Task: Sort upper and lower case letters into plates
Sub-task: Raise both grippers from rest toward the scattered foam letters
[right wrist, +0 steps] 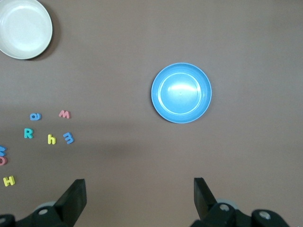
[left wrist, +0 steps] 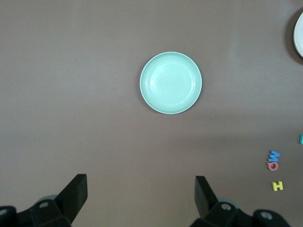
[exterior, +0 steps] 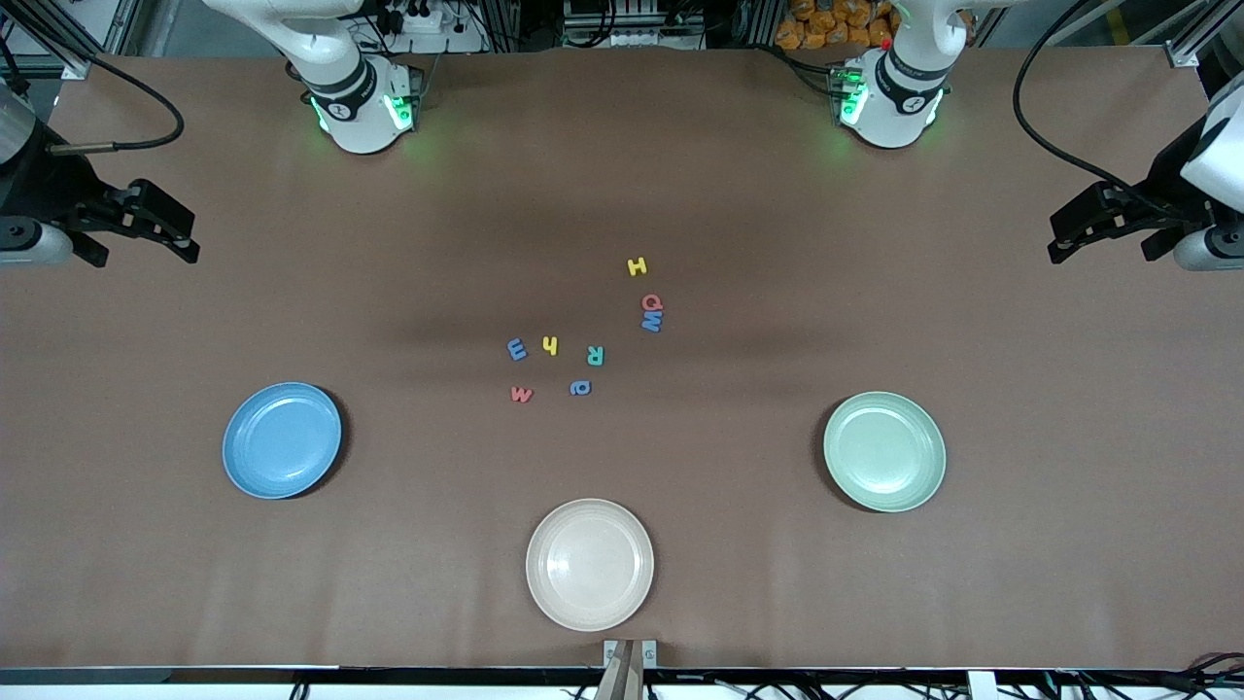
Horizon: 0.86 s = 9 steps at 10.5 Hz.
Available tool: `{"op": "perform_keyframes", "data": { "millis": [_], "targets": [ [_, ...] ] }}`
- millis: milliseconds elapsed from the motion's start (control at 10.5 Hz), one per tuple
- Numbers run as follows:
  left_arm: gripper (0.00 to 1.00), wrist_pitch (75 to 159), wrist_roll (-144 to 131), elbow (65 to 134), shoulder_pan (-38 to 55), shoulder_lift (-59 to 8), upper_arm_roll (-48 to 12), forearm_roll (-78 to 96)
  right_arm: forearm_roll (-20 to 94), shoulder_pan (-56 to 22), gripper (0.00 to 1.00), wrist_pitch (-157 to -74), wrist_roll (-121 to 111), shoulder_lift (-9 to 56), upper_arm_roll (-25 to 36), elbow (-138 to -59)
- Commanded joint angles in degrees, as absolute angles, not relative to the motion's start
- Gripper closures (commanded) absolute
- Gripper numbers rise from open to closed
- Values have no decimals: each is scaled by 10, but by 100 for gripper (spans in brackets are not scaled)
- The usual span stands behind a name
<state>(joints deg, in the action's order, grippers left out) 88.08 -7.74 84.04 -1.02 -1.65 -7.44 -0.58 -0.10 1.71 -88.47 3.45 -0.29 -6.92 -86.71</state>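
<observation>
Several tiny foam letters lie scattered mid-table: a yellow H (exterior: pixel 637 266), a red letter (exterior: pixel 650 303) touching a blue W (exterior: pixel 651 322), a blue E (exterior: pixel 517 348), a yellow h (exterior: pixel 551 345), a teal R (exterior: pixel 595 355), a red m (exterior: pixel 522 394) and a small blue letter (exterior: pixel 580 388). The sky blue plate (exterior: pixel 282 439) (right wrist: pixel 181 92) sits empty toward the right arm's end. The mint green plate (exterior: pixel 884 451) (left wrist: pixel 171 82) sits empty toward the left arm's end. My right gripper (exterior: pixel 146 255) (right wrist: pixel 139 185) and left gripper (exterior: pixel 1103 253) (left wrist: pixel 141 183) hang open and empty, high over the table's ends.
A cream-beige plate (exterior: pixel 590 564) stands empty near the table's front edge, nearer the front camera than the letters. Brown table surface (exterior: pixel 622 175) stretches between the letters and the arm bases.
</observation>
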Motion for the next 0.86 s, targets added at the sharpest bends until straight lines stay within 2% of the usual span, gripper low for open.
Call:
{"op": "perform_keyframes", "data": {
  "millis": [0,477,763],
  "targets": [
    [0,868,-76,833,-10,-12,-76,-17,7,27,0,-870,25,3,-75,-853],
    [0,868,-75,834,-9,-14,-80,-12,7,28,0,-870,26,7,-75,-855],
    [0,869,-111,844,-4,-32,-157,-11,9,28,0,-877,26,42,-75,-855]
  ]
}}
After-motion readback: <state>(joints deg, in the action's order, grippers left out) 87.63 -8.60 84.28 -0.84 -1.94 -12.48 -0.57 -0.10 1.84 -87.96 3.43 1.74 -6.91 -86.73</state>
